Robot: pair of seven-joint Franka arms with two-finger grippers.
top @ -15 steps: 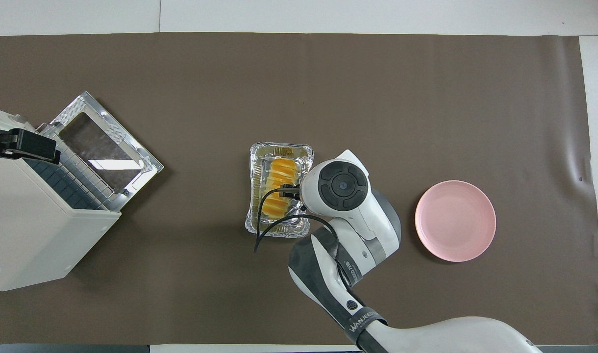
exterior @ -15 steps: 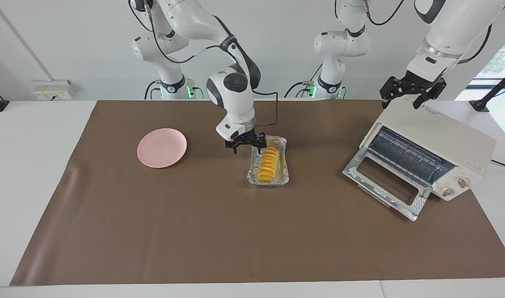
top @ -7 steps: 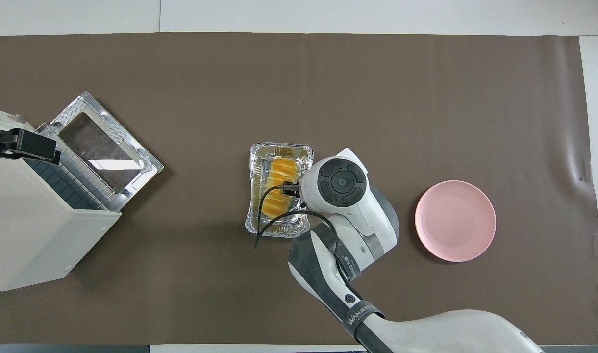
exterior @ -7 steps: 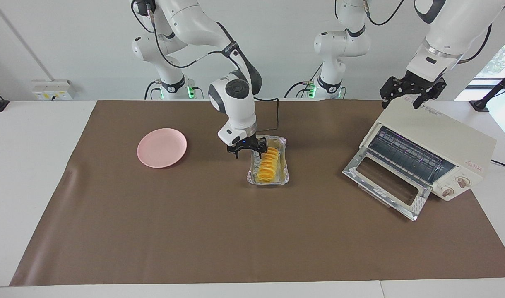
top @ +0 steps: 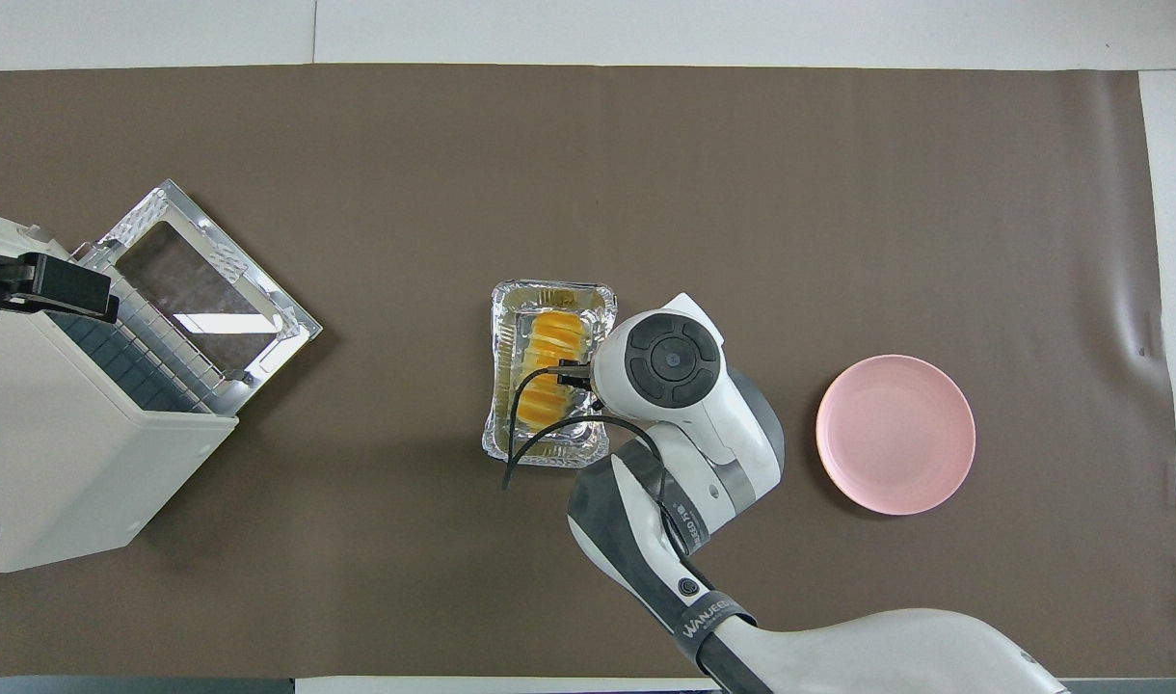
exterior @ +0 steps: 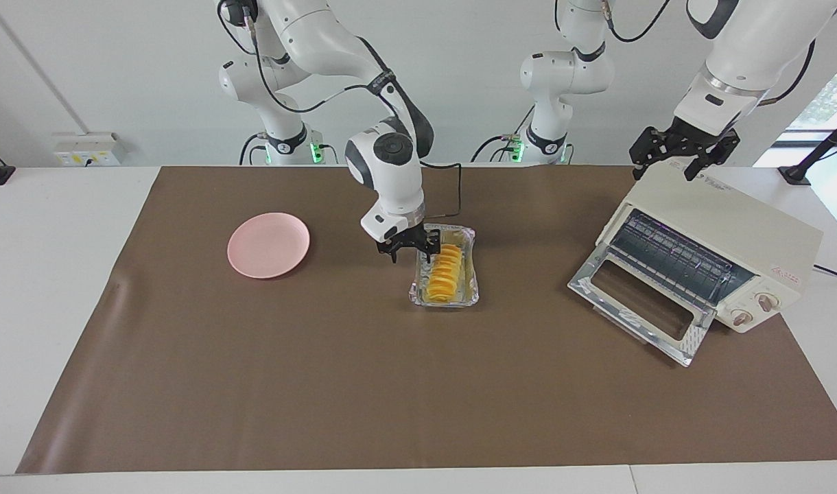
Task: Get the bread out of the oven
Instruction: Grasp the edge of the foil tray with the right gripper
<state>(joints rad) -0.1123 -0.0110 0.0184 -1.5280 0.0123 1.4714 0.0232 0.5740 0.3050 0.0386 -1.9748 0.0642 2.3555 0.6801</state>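
A boxy cream-white toaster oven [exterior: 724,240], glass door dropped open, is seen at the left arm's end of the brown mat [exterior: 418,384]; the left gripper [exterior: 683,159] hangs spread over its top. "WANJEE" is read on the right arm's sleeve. A round pink plate [exterior: 268,245] is set toward the right arm's end. At mid-mat the ridged golden-yellow bread [exterior: 443,273] lies in a crinkled silver foil tray [exterior: 470,295]; the right gripper [exterior: 410,254], fingers apart, is lowered at the tray's plate-side edge.

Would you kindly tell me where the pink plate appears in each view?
Facing view: pink plate lies left of centre.
Overhead view: pink plate lies right of centre.
Shared landmark: the foil tray, between the plate and the oven.
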